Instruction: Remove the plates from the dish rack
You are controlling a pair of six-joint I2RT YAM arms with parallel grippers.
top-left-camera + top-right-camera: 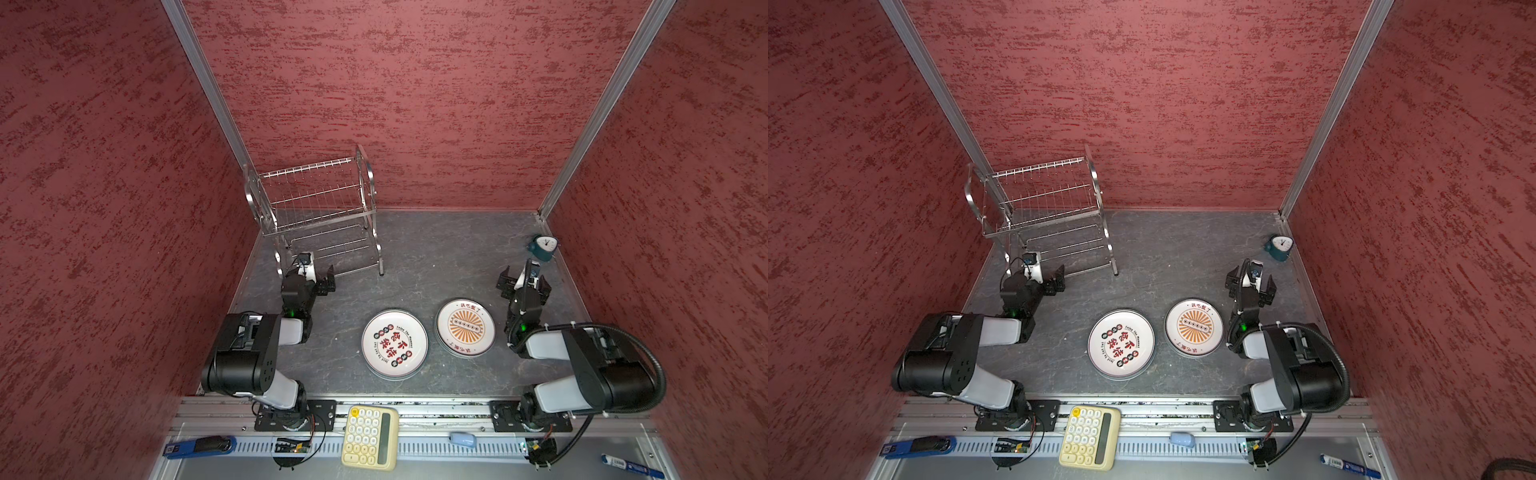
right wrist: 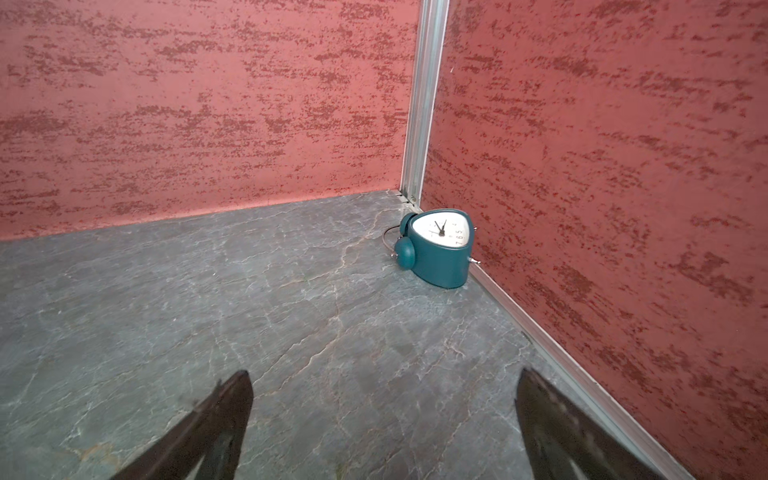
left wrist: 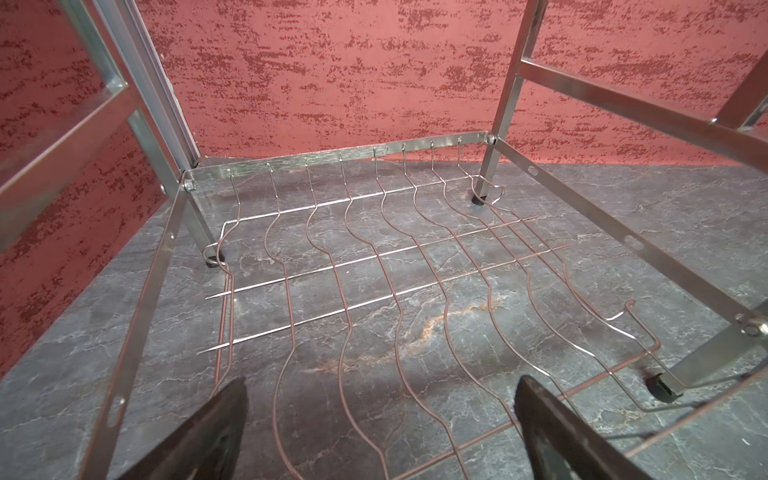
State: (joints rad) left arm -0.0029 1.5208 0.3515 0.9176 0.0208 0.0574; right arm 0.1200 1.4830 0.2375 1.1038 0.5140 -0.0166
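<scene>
Two stacks of plates [image 1: 394,344] lie flat on the worktop [image 1: 436,257], dish rack [image 1: 318,208] bare; left end effector [image 3: 381,386] and right end effector [image 2: 384,376] gape empty, so we judge unloading done.

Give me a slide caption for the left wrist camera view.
Open left pincer facing the empty lower wire shelf of the dish rack, grey marbled tabletop beneath.

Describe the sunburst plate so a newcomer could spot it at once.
On the grey marbled tabletop, in front of the empty dish rack, two piles of plates lie flat between the arms. The sunburst plate tops the pile nearer the right arm. Its neighbour shows red and black characters; this one has orange rays at its centre.
</scene>
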